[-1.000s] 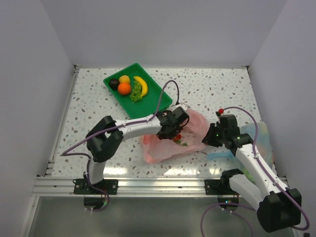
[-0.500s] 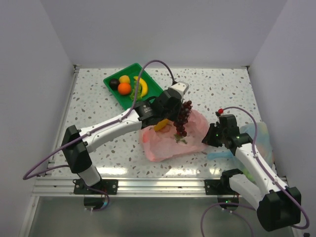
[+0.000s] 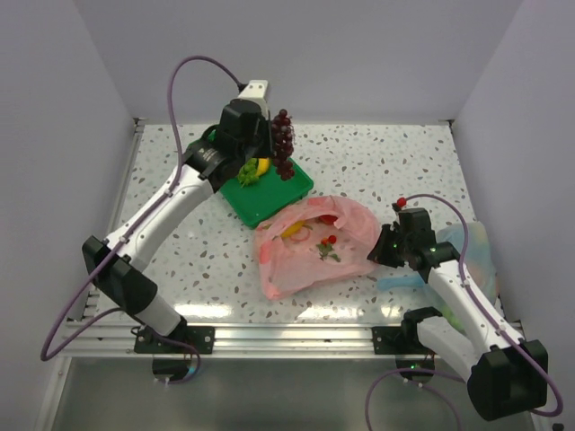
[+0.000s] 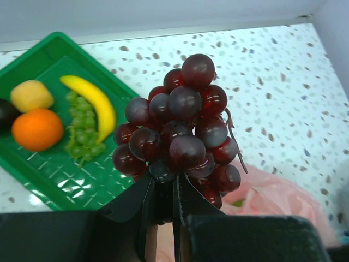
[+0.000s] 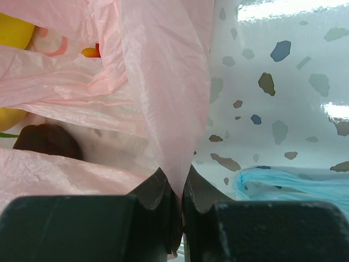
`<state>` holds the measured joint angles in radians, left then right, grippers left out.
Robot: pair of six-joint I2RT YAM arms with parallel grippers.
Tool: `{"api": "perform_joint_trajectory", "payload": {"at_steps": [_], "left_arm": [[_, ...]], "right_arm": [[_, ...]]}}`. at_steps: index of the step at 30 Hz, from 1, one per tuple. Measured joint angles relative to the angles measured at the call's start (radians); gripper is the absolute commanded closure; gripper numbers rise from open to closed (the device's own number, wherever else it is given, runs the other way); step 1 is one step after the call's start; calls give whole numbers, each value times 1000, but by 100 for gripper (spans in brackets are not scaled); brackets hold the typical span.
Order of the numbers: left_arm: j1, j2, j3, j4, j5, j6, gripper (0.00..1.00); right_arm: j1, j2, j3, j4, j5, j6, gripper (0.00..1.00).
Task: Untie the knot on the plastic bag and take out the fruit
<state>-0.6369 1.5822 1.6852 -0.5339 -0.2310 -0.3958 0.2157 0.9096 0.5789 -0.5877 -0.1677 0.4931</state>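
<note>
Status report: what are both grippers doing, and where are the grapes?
Left gripper shut on grapes, held up near green tray. Right gripper shut on pink bag edge. Bag open, more fruit inside. Nothing seen blocking the tray.

Top external: high behind the arm bases, looking down on the rectangular green plastic tray (image 3: 274, 189).
Left wrist: close above that tray, shared with top.
Right wrist: against the crinkly pink plastic bag (image 5: 163, 82), right of tray.

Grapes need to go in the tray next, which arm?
Left. The left gripper is shut on the grapes, hanging at the green tray's edge. The right gripper pinches the pink bag, well away from the tray.
</note>
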Motion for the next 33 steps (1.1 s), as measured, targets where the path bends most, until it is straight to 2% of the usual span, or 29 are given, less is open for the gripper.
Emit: {"api": "perform_joint_trajectory", "payload": {"at_steps": [5,9,11,12,14,15,18,26,30,33], "left_arm": [[140,60,0,-6,-31,5,100],[239,152,-29,18,-46,13,86],[274,216,-43,24,-50,18,70],[285,245,-46,24,-52,23,52],[297,300,-46,24,-53,38,29],[299,314,-46,24,-53,40,13],[301,326,-48,23,-50,49,2],[263,192,-110,45,-34,49,1],[152,106,-135,24,-47,51,1],[33,64,-137,-13,-49,38,6]], "right_arm": [[0,0,0,0,0,0,89],[0,0,0,0,0,0,89],[0,0,0,0,0,0,89],[0,0,0,0,0,0,89],[0,0,0,0,0,0,89],[0,0,0,0,0,-1,89],[0,0,0,0,1,-2,89],[0,1,0,1,0,-4,89],[0,1,0,2,0,-4,89],[0,1,0,2,0,-4,89]]}}
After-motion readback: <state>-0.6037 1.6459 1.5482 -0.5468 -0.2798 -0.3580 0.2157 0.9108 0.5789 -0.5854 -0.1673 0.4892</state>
